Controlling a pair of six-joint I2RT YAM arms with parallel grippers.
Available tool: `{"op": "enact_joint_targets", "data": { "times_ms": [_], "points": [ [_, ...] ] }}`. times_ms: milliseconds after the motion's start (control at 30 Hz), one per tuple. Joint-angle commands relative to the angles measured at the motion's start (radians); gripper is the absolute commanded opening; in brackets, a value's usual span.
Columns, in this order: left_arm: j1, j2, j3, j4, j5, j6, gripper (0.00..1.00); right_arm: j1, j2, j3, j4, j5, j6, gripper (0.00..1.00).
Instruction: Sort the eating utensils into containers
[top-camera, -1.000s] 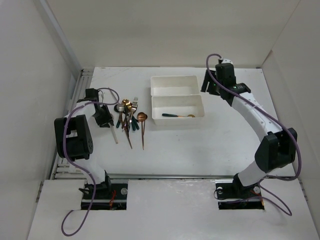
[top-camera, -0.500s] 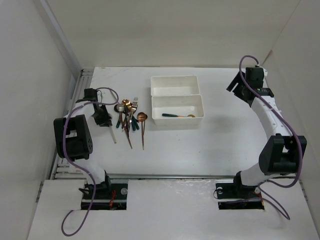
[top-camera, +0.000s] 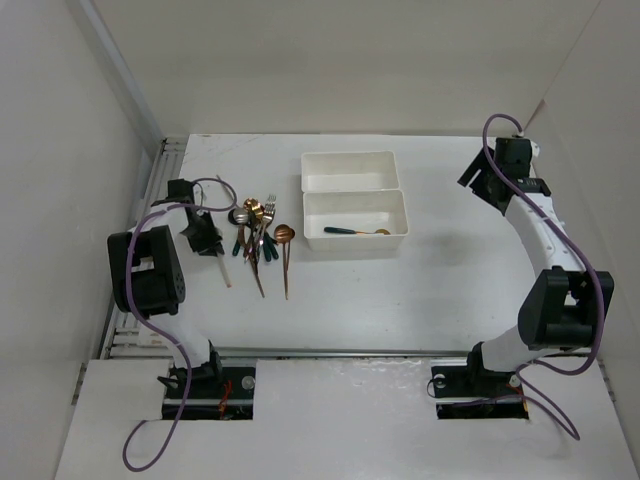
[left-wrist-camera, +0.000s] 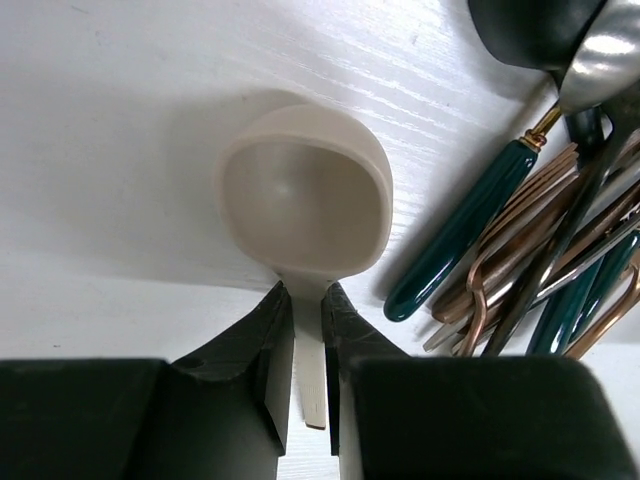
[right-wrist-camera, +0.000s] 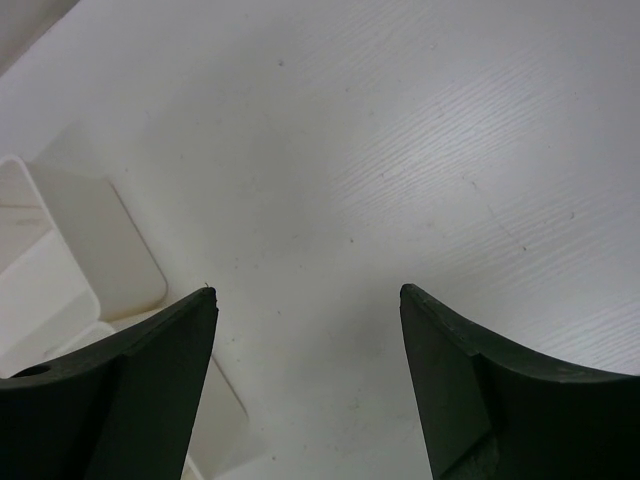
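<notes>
My left gripper (top-camera: 203, 240) is shut on the thin handle of a cream spoon (top-camera: 225, 270) at the left edge of the utensil pile (top-camera: 262, 238). In the left wrist view the spoon's bowl (left-wrist-camera: 305, 195) lies on the table just ahead of my gripper (left-wrist-camera: 308, 302). Green-handled and copper utensils (left-wrist-camera: 520, 270) lie to its right. Two white bins stand side by side: the far one (top-camera: 350, 172) holds nothing, the near one (top-camera: 340, 208) holds a green-handled gold spoon (top-camera: 352, 231). My right gripper (top-camera: 488, 182) is open and holds nothing, over bare table right of the bins (right-wrist-camera: 90, 250).
Tall white walls close in the table on the left, back and right. A metal rail (top-camera: 150, 200) runs along the left table edge beside my left arm. The right arm's purple cable (top-camera: 495, 125) loops above its wrist.
My right arm has swung right, away from the bins, to the table's right side. My left gripper stays at the cream spoon, whose handle has shifted slightly left.
</notes>
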Motion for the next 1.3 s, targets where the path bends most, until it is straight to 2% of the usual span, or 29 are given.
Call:
{"op": "enact_joint_targets", "data": {
  "times_ms": [0,100,233,300,367,400,433,500,533,567,667,767,867,1000,1067,1100,1133,1167,1233,1267],
  "points": [
    [0.026,0.012,0.013,-0.036,-0.032,0.014,0.00,-0.002,-0.034,-0.003,0.022,-0.002,0.008,0.78],
    [0.040,-0.054,0.081,-0.065,-0.055,0.023,0.00,-0.002,-0.043,-0.012,0.022,0.008,-0.001,0.78],
    [0.040,-0.119,0.229,-0.064,-0.046,0.120,0.00,-0.002,-0.043,-0.013,0.033,-0.005,-0.012,0.78],
    [0.040,-0.136,0.338,-0.004,-0.076,0.202,0.00,-0.002,-0.024,-0.003,0.042,-0.018,-0.012,0.78],
    [-0.011,-0.154,0.400,0.047,-0.154,0.268,0.00,-0.002,-0.024,0.007,0.054,-0.029,-0.021,0.78],
    [-0.040,-0.166,0.453,0.070,-0.155,0.363,0.00,-0.002,-0.014,0.007,0.054,-0.043,-0.021,0.78],
    [-0.078,-0.166,0.476,0.102,-0.143,0.418,0.00,-0.002,-0.014,0.007,0.066,-0.055,-0.030,0.78],
    [-0.246,-0.166,0.518,0.113,-0.142,0.538,0.00,-0.002,-0.014,0.007,0.079,-0.055,-0.030,0.78],
    [-0.317,-0.151,0.530,0.122,-0.153,0.662,0.00,-0.002,-0.014,0.007,0.092,-0.064,-0.039,0.78],
    [-0.456,-0.125,0.544,0.122,-0.170,0.720,0.00,-0.002,-0.014,0.007,0.092,-0.064,-0.039,0.78],
    [-0.677,-0.062,0.533,0.154,-0.172,0.875,0.00,-0.002,-0.014,0.017,0.103,-0.090,-0.048,0.78],
    [-0.796,0.019,0.544,0.191,-0.136,0.901,0.00,-0.002,-0.032,0.017,0.103,-0.100,-0.049,0.78],
    [-0.842,0.064,0.527,0.222,-0.126,0.923,0.00,-0.002,-0.058,0.007,0.093,-0.100,-0.059,0.78],
    [-0.861,0.090,0.468,0.261,-0.072,0.976,0.12,-0.002,-0.087,-0.016,0.092,-0.091,-0.078,0.78],
    [-0.871,0.100,0.448,0.280,-0.072,0.985,0.15,-0.002,-0.098,-0.016,0.092,-0.081,-0.090,0.78],
    [-0.871,0.100,0.447,0.280,-0.084,0.985,0.22,-0.002,-0.098,-0.016,0.082,-0.081,-0.102,0.78],
    [-0.884,0.110,0.438,0.280,-0.084,0.994,0.41,-0.002,-0.098,-0.016,0.082,-0.081,-0.111,0.78],
    [-0.894,0.110,0.438,0.268,-0.084,0.994,0.49,-0.002,-0.098,-0.016,0.082,-0.081,-0.111,0.78],
    [-0.894,0.110,0.452,0.268,-0.095,0.935,0.57,-0.002,-0.086,-0.003,0.082,-0.090,-0.121,0.82],
    [-0.894,0.101,0.464,0.268,-0.110,0.907,0.57,-0.002,-0.074,0.007,0.082,-0.110,-0.133,0.82]
  ]
}}
